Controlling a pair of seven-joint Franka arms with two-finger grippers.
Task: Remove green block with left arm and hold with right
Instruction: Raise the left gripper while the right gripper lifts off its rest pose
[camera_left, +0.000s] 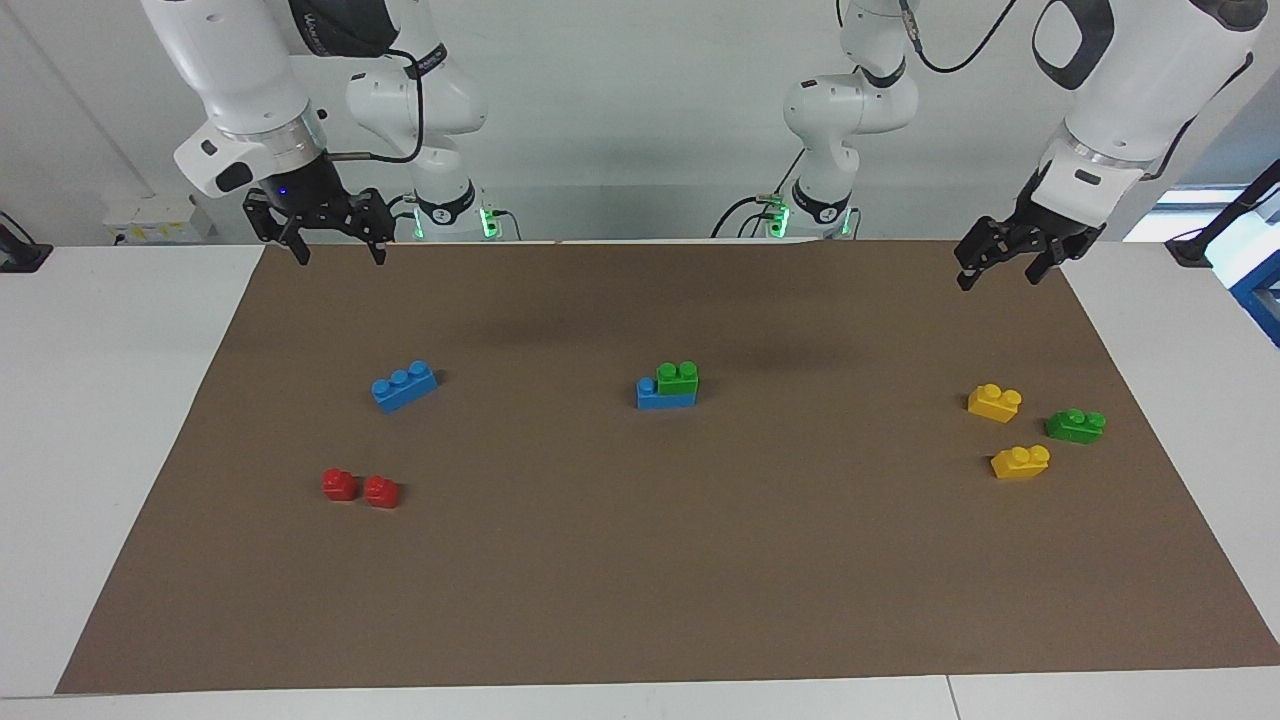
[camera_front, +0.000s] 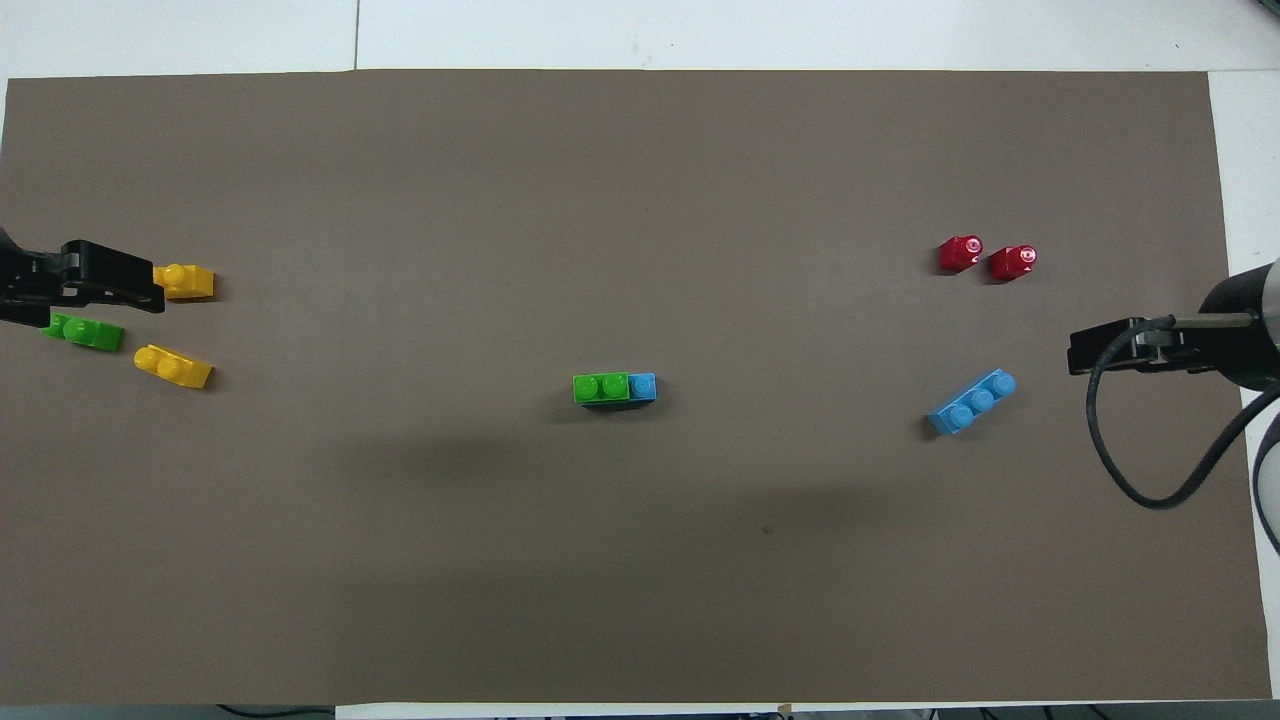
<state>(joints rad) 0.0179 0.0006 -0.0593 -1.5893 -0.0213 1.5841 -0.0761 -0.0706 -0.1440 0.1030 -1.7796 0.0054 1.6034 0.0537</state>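
Green block (camera_left: 678, 377) sits pressed onto a blue brick (camera_left: 655, 396) at the mat's (camera_left: 640, 600) middle, nothing crowding it. Both grippers hang with fingers spread and empty — the left gripper (camera_left: 1000, 268) over the mat near the short edge at its own end, the right gripper (camera_left: 338, 248) near its edge. Two yellow bricks (camera_left: 994, 402) and a darker green brick (camera_left: 1075, 425) cluster toward the left arm's end; a loose blue brick (camera_left: 404, 386) and two red bricks (camera_left: 339, 484) toward the right's — all well apart from the stack.

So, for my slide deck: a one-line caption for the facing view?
Green block stacked on a blue brick mid-mat; left gripper and right gripper open above.
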